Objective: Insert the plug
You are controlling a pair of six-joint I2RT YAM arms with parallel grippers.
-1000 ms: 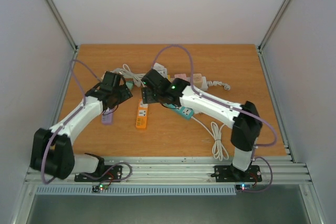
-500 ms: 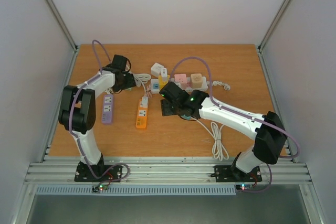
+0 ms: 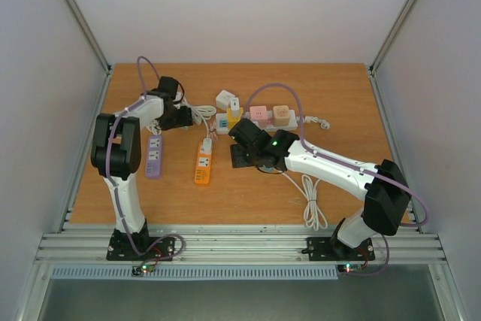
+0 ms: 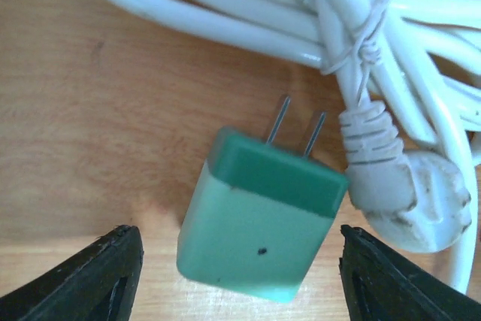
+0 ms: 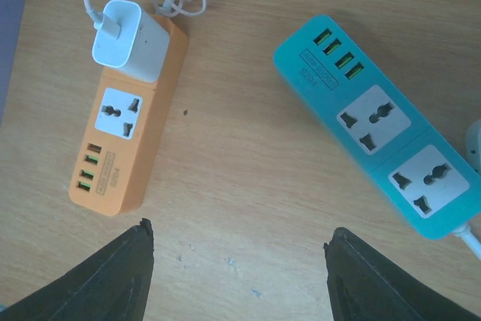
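Note:
A green plug (image 4: 259, 223) with two metal prongs lies on the wooden table in the left wrist view, prongs pointing away. My left gripper (image 4: 239, 252) is open, with one finger on each side of the plug and not touching it. In the top view this gripper (image 3: 180, 116) is at the back left and hides the plug. My right gripper (image 5: 240, 234) is open and empty over bare wood, between an orange power strip (image 5: 131, 133) and a teal power strip (image 5: 376, 122). In the top view the right gripper (image 3: 240, 153) is right of the orange strip (image 3: 203, 162).
A coiled white cable (image 4: 361, 35) with a white plug (image 4: 409, 193) lies just right of the green plug. A white charger (image 5: 128, 39) sits in the orange strip. A purple strip (image 3: 153, 157) lies at the left. A white strip with cube adapters (image 3: 259, 116) lies at the back.
My left arm has come down at the back left, over the green plug. My right gripper has moved nearer and right, to between the orange and teal strips.

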